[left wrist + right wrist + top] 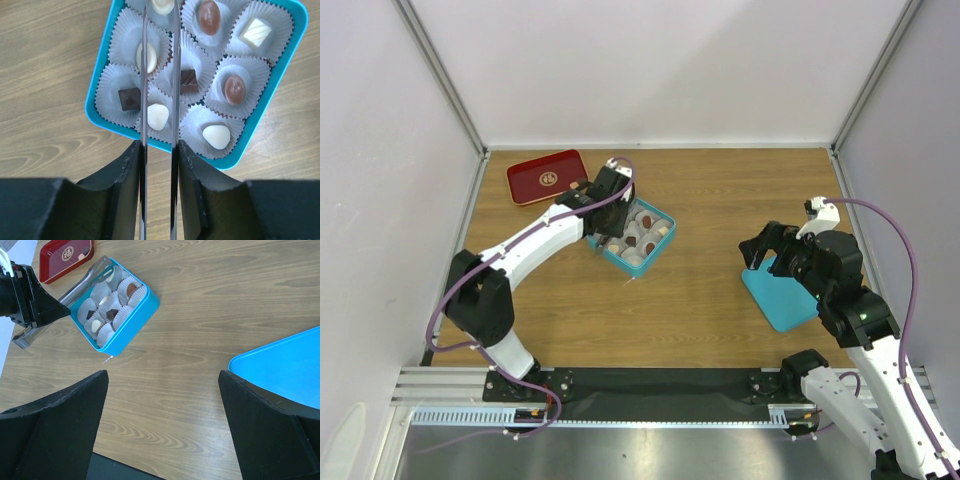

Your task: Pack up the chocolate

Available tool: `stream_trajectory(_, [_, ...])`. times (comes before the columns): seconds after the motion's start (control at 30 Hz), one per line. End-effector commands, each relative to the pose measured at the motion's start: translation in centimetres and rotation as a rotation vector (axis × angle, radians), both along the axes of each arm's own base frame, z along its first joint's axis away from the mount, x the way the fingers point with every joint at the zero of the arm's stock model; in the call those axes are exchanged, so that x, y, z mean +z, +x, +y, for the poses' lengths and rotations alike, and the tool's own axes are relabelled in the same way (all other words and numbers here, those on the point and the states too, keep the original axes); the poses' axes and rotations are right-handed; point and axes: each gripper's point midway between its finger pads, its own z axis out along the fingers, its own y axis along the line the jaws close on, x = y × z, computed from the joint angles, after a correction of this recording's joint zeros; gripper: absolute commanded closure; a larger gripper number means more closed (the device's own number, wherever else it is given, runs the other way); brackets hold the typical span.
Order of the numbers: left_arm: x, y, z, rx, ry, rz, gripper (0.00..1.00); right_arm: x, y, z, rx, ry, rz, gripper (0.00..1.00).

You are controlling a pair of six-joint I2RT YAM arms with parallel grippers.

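Note:
The teal box [296, 65] holds white paper cups filled with chocolate: brown round pieces [234, 88], dark squares [129, 98] and white pieces [216, 136]. The box also shows in the top view [620, 262] and in the right wrist view [137, 322]. My left gripper [159, 150] is partly open around metal tongs [144, 60], whose two blades reach over the box's left cups; their tips run out of frame. From above, the left gripper [605, 197] sits at the box's far left corner. My right gripper [162, 372] is open and empty above bare wood, beside the teal lid [285, 365].
A red tray with a gold emblem [547, 176] lies at the back left, also in the right wrist view [67, 252]. The teal lid [782, 298] lies flat at the right, partly under the right arm. Grey walls close in the table on three sides.

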Motion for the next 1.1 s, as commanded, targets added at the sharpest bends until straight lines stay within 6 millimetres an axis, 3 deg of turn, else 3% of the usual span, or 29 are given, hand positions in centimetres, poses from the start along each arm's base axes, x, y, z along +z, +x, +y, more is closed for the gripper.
stream_trajectory(0.0, [1.5, 1.2, -0.7, 0.025, -0.039, -0.073, 0.63, 0.8, 0.3, 0.1, 0.001, 0.015, -0.03, 0.01])
stream_trajectory(0.27, [1.1, 1.3, -0.8, 0.022, -0.019, -0.065, 0.6, 1.1, 0.4, 0.1, -0.001, 0.012, -0.039, 0.01])
stream_trajectory(0.77, [2.2, 1.6, -0.8, 0.026, 0.004, -0.087, 0.56, 1.3, 0.4, 0.2, 0.004, 0.018, -0.041, 0.01])
stream_trajectory(0.87, [3.5, 1.9, -0.6, 0.034, 0.007, -0.108, 0.56, 1.5, 0.3, 0.1, 0.003, 0.019, -0.044, 0.01])
stream_trajectory(1.07, [8.4, 2.3, 0.2, 0.057, -0.003, -0.188, 0.56, 2.1, 0.0, 0.0, 0.002, 0.021, -0.06, 0.01])
